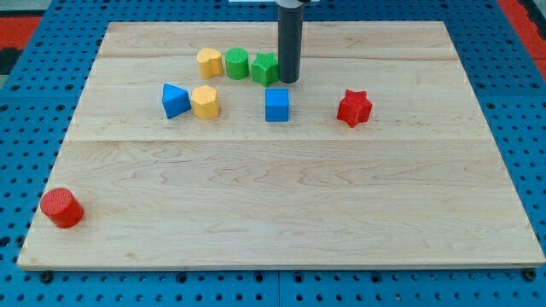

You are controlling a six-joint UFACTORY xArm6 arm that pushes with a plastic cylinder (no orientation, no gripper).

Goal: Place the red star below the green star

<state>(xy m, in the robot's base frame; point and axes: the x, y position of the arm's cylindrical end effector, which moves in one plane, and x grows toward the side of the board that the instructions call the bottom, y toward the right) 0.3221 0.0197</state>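
The red star lies on the wooden board right of the middle, toward the view's top. The green star lies near the view's top centre, partly hidden by my rod. My tip rests right against the green star's right side, well to the upper left of the red star.
A green cylinder and a yellow block sit left of the green star. A blue cube, a yellow hexagon and a blue block lie in a row below them. A red cylinder sits at the bottom left corner.
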